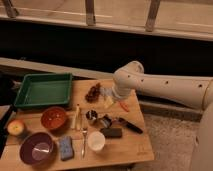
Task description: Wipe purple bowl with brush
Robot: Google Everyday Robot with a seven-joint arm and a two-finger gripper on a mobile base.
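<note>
The purple bowl (36, 148) sits at the front left corner of the wooden surface (125, 148), and I see its paler, shiny inside. Just right of it lies a blue sponge (65, 148), then a white cup (95, 141). Behind the bowl are an orange-brown bowl (54, 118) and an apple (16, 128). A green tray (44, 90) takes the back left. The brush (131, 125) lies on the right, its black handle slanting beside a dark block (111, 132). My claw (107, 99) hangs over the back right, spread wide and, as far as I can make out, gripping nothing. Behind runs a dark wall under a railing (90, 12).
</note>
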